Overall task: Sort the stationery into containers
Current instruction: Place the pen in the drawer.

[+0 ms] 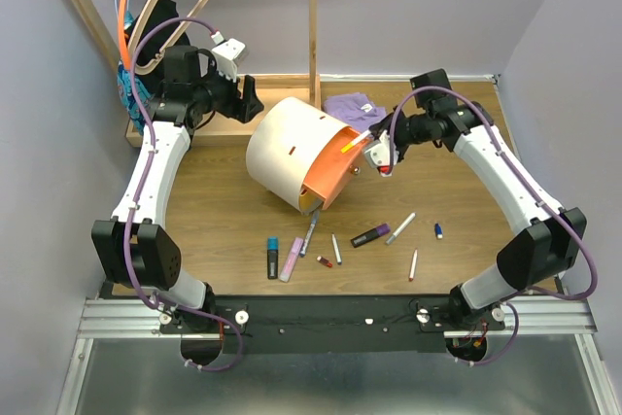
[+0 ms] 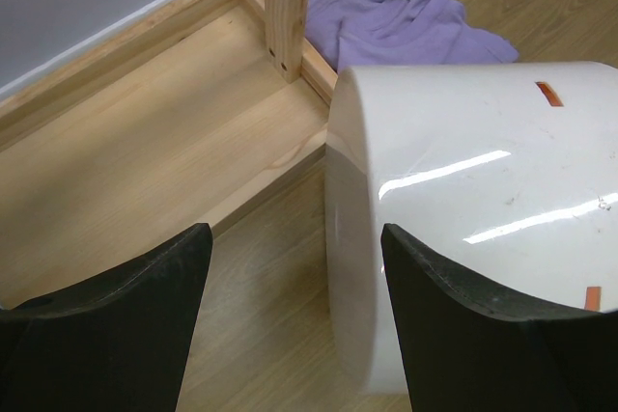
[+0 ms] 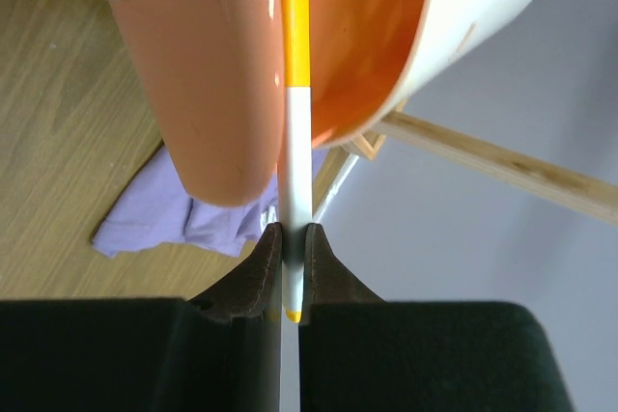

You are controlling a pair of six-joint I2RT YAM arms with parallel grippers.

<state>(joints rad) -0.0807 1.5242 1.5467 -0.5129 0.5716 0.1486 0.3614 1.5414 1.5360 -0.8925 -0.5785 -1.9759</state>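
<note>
Stationery lies loose on the table in front of the tilted cream drum, and from above the right gripper holds an orange-capped pen at the orange drawer, with open room toward the arms but little by the wooden post. Left wrist: the left gripper is spread, one finger just beside the drum wall, so a nudge might shift it. Right wrist: the jaws pinch the pen, whose cap lies along the drawer's rim, so a release here could tip it outside.
</note>
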